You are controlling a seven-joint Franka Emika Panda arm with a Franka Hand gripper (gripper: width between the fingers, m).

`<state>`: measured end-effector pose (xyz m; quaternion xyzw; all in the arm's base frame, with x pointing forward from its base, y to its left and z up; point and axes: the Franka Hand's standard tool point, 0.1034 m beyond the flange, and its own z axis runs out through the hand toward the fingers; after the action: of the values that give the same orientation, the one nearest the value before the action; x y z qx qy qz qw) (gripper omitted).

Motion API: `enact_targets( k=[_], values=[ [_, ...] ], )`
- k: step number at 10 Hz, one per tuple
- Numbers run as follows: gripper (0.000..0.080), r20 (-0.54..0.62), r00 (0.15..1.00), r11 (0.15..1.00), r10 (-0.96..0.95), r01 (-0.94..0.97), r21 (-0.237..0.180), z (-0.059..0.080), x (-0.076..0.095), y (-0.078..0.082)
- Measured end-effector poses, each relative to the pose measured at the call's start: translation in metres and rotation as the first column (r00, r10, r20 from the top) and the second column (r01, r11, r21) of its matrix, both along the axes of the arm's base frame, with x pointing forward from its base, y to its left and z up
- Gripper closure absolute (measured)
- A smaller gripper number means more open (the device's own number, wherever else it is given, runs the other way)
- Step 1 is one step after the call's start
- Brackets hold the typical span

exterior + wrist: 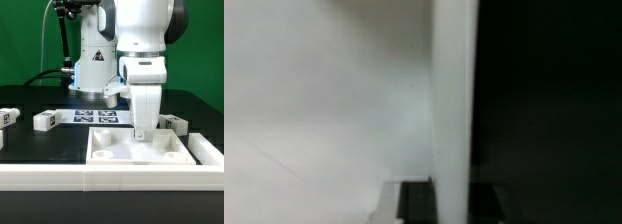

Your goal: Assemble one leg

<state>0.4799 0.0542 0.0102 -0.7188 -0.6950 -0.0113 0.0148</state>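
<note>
The large flat white tray-like piece (pixel 108 152) lies at the front of the table. My gripper (pixel 143 133) stands upright over its far edge. In the wrist view my gripper (pixel 454 205) has one dark fingertip (pixel 416 206) on each side of the piece's white rim (pixel 452 80), and both touch it. The piece's flat face (pixel 331 100) fills one side of that view and the black table the other. Three legs lie loose on the table: two at the exterior view's left (pixel 10 117) (pixel 43 120) and one to the right of the gripper (pixel 176 123). None is held.
A white barrier (pixel 100 182) runs along the table's front and up the exterior view's right side (pixel 207 150), with the tray-like piece against it. The marker board (pixel 98 115) lies behind the piece, in front of the robot's base (pixel 95 70).
</note>
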Motion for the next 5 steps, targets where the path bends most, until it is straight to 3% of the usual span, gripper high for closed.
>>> enact_targets(
  k=[5],
  values=[
    [0.0739, 0.014, 0.998, 0.998, 0.062, -0.061, -0.004, 0.0, 0.006, 0.024]
  ],
)
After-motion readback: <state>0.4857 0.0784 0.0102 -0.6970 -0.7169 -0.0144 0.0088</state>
